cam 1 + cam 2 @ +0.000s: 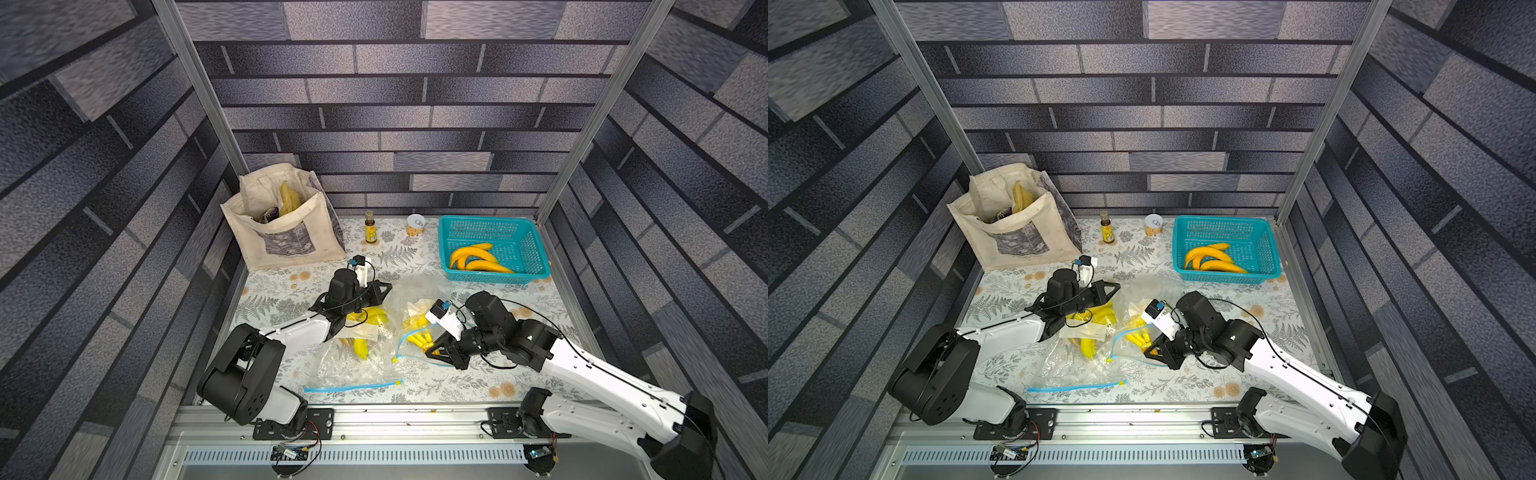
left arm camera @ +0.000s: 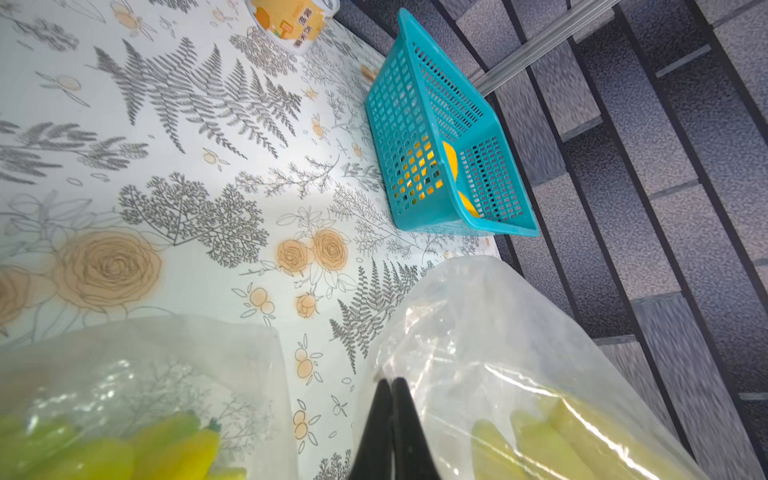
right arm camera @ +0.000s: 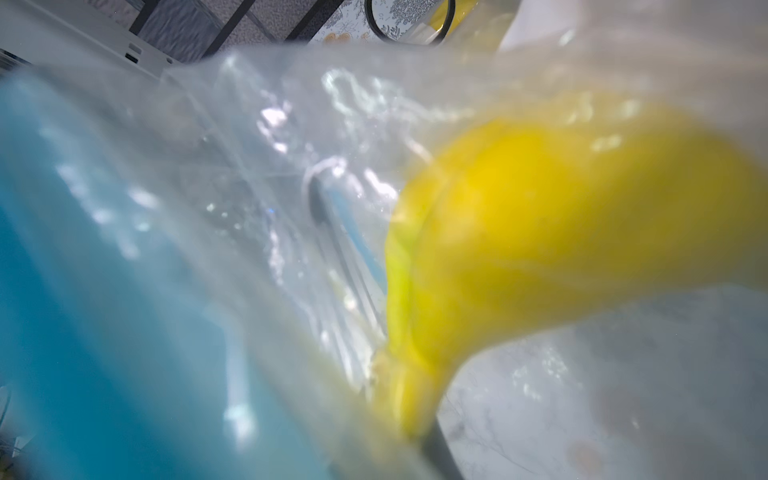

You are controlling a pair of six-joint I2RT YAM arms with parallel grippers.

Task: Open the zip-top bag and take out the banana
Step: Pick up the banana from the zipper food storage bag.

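Setting: a booth walled in grey brick-pattern panels, the tabletop [image 1: 291, 286] covered in a fern-and-rose print
Background items: a canvas tote [image 1: 286, 232], a small bottle [image 1: 370, 227] and a tin [image 1: 415, 225] along the back; a teal basket [image 1: 528, 253] already holding loose bananas
Zip-top bag: the bag [image 1: 415, 291] being worked is held up off the table between the grippers, its blue zip edge [image 1: 405, 338] parted and curling toward the right arm; a second bag [image 1: 353, 365] lies nearer the front with its zip flat
Banana: a yellow bunch [image 1: 417, 328] inside the open bag, close to its mouth
Left gripper: the left gripper [image 2: 392, 390] has its jaws pressed together on the far, closed end of the bag film
Right gripper: the right gripper [image 1: 434, 347] sits at the bag mouth; the wrist view (badly blurred) shows the banana stem [image 3: 409, 399] right at its finger, so it looks clamped on the banana
Step in hand: bag opened, extraction starting
Next move: likely open both grippers and let go
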